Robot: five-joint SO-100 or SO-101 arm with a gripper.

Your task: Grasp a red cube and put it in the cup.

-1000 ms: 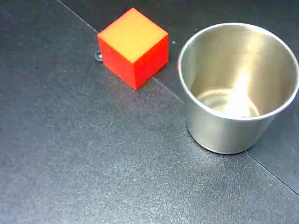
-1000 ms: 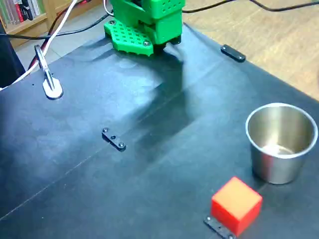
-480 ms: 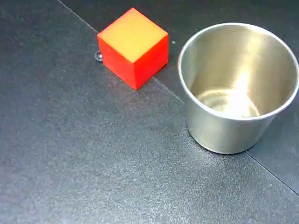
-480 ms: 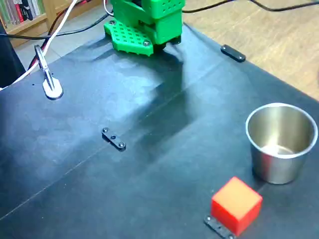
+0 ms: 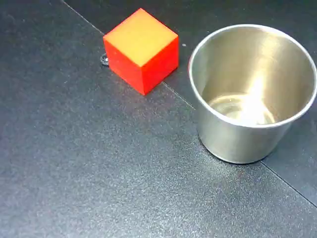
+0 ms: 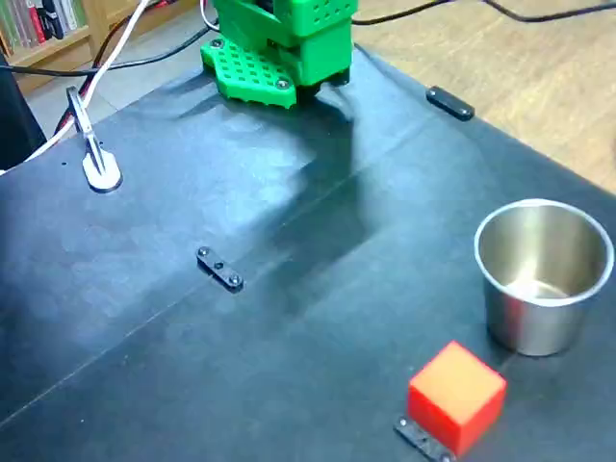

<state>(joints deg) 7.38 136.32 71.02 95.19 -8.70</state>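
No gripper is seen in either fixed view; only the green arm base (image 6: 279,48) shows at the far edge of the table (image 6: 192,221), so jaw state cannot be told and places cannot be referred to the fingertips. The red cube (image 5: 141,49) is seated on the dark surface, near the cup (image 5: 252,91) but apart from it; the cup is upright and empty.

Risks are judged:
- The small gap could let a finger strike the cup wall and tip it.
- The cube sits by a small bracket (image 6: 422,438), which could be snagged.
- Smooth faces could slip under an off-centre pinch.
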